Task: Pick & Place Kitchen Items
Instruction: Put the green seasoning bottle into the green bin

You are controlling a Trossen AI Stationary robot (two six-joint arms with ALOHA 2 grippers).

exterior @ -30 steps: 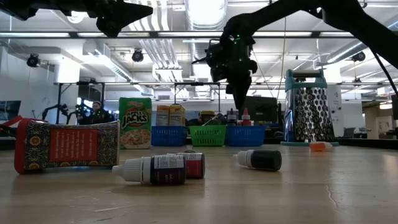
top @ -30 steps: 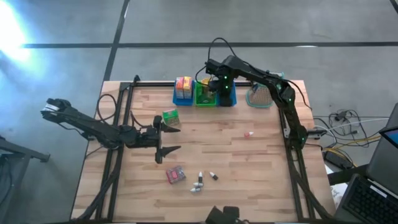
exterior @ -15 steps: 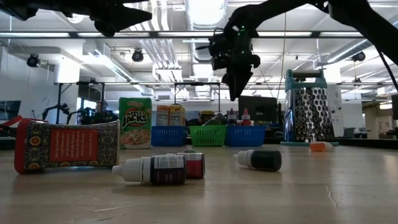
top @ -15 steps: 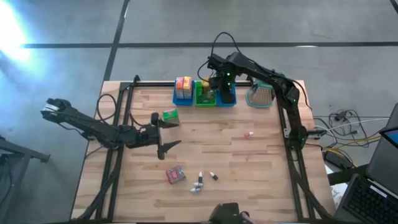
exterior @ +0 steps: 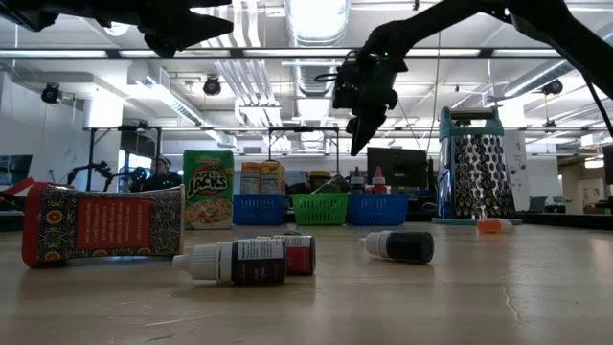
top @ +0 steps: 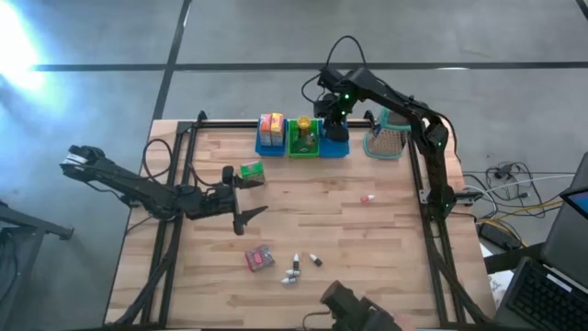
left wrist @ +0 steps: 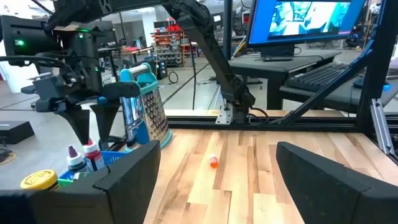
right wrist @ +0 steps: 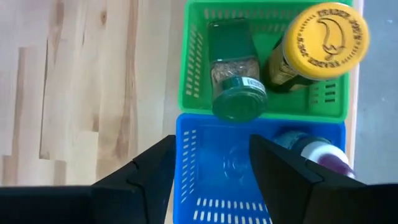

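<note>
The right pincer [top: 333,118] hangs empty and parted above the blue bin [top: 335,145] at the counter's far edge. The loose bottles [top: 294,268] lie across the counter near its front edge, nearer the left pincer [top: 246,199], spread wide and empty.

A green bin [right wrist: 198,74] holds a yellow-lidded jar [right wrist: 328,36] and a green-capped jar [right wrist: 239,99]; adjoining bin [right wrist: 199,168] blue.
</note>
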